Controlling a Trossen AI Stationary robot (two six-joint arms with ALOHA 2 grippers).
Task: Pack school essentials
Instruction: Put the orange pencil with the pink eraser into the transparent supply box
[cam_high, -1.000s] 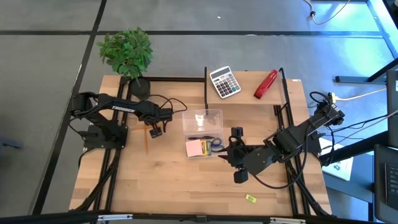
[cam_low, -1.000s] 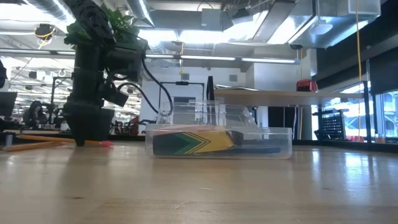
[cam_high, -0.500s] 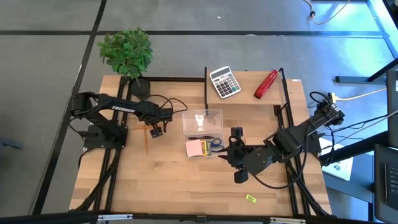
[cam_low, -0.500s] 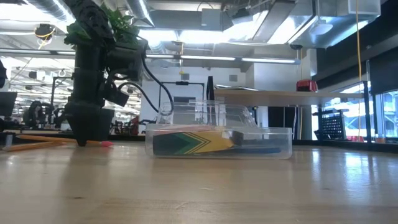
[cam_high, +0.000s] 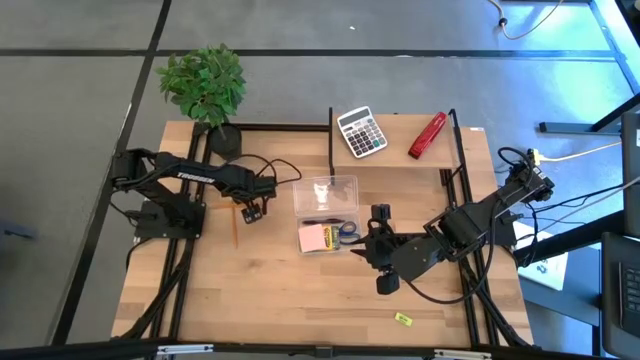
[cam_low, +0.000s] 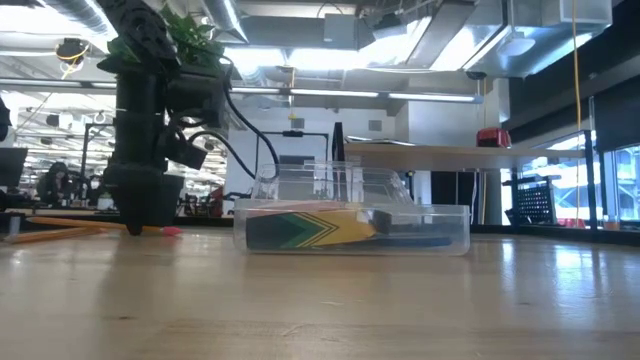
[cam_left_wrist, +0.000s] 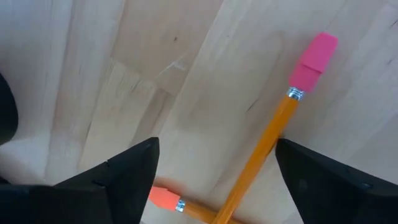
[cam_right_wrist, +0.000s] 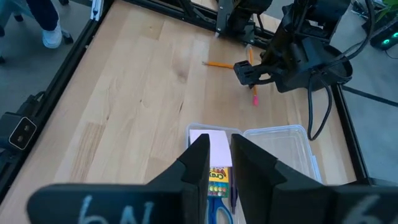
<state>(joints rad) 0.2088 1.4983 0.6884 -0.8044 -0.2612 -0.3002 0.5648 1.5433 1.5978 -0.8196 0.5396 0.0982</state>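
Seen from above, the left gripper (cam_high: 252, 210) hangs over the orange pencils (cam_high: 235, 226) on the left part of the wooden table (cam_high: 260, 290), its fingers spread apart with nothing held. To its right sits the clear plastic box (cam_high: 326, 200), and in its near half lie the pink note pad (cam_high: 315, 238) and the blue-handled scissors (cam_high: 346, 232). The right gripper (cam_high: 379, 219) rests just right of the box, its fingers close together and empty. A tiny yellow piece (cam_high: 403, 319) lies alone near the front edge. The grey calculator (cam_high: 361, 132) and red stapler (cam_high: 427, 135) sit at the far side, a potted plant (cam_high: 207, 90) at the far left corner.

At table height, the left gripper (cam_low: 135, 205) stands just above the pencils (cam_low: 60, 228), and the green-yellow crayon box (cam_low: 305, 228) shows through the clear box (cam_low: 350, 215).

From the left wrist, two dark fingers (cam_left_wrist: 118, 177) stand wide apart over two crossed pencils (cam_left_wrist: 267, 149), one with a pink eraser.

From the right wrist, the near-shut fingers (cam_right_wrist: 199, 168) point at the note pad (cam_right_wrist: 209, 146), crayon box (cam_right_wrist: 216, 177) and scissors (cam_right_wrist: 217, 208).
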